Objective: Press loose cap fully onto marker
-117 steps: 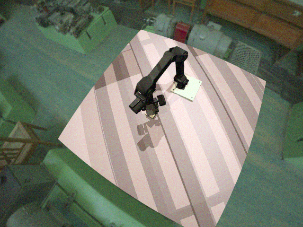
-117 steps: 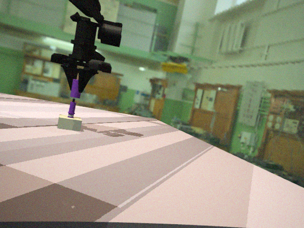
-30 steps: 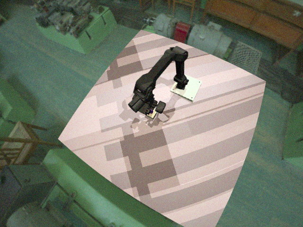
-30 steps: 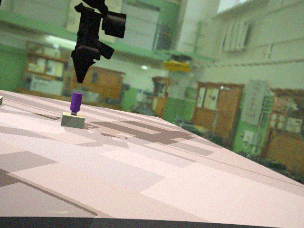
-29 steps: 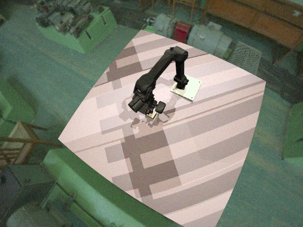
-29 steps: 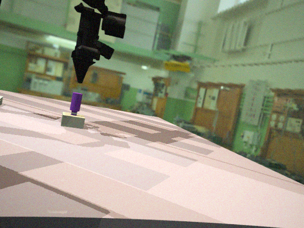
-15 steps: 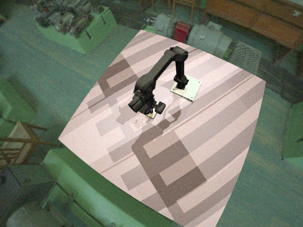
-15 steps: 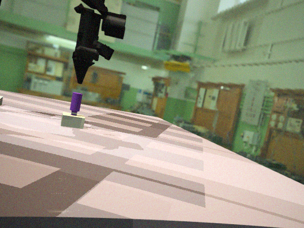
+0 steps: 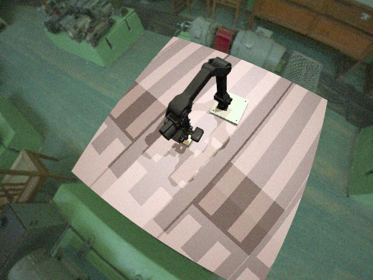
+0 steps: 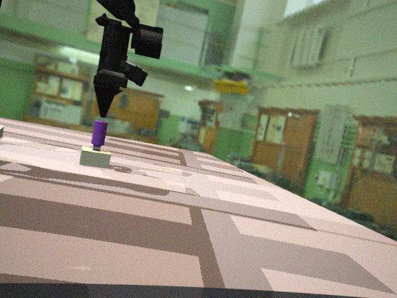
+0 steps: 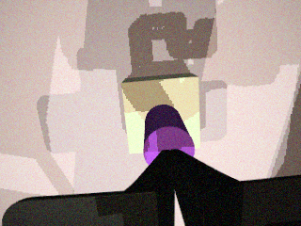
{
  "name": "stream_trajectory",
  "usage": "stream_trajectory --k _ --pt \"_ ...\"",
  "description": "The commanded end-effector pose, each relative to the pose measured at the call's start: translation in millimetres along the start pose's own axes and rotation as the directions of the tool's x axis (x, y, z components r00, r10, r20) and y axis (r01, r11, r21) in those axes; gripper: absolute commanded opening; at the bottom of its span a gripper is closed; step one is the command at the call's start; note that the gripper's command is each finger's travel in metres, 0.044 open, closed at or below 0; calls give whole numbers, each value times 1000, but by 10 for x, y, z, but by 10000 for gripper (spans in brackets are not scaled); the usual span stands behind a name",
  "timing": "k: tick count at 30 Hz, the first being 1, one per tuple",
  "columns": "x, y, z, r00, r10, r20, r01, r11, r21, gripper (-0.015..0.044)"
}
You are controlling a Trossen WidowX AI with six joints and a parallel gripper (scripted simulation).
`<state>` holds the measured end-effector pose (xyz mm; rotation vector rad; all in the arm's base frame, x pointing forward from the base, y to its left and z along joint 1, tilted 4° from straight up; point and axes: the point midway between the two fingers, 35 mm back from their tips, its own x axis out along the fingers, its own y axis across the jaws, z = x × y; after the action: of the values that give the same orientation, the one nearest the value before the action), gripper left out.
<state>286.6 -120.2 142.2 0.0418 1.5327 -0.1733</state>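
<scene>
The cap (image 10: 98, 133) sits on the marker in the block (image 10: 95, 156); the hand (image 10: 103, 114), pressed together and empty, hovers just above, likely to press.

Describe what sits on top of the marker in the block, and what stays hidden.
A purple cap covers the marker, so its tip is hidden. The shut tool hangs just above the cap, over the block.

From above, the pincer (image 9: 184, 139) hides the cap (image 10: 98, 133) and most of the holder block (image 9: 187, 142)

Green workshop walls (image 10: 12, 92), wooden cabinets (image 10: 281, 135), machinery (image 9: 253, 45) on teal floor (image 9: 45, 75).
</scene>
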Motion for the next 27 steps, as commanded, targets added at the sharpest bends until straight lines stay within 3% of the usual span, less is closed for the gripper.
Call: stream_trajectory --k 1,21,27 --pt "74 -1 -10 1000 -1 -6 1 1000 1 0" --pt "157 -12 14 1000 -5 9 5 1000 6 0" --pt "-346 -19 55 1000 -4 8 4 1000 6 0"
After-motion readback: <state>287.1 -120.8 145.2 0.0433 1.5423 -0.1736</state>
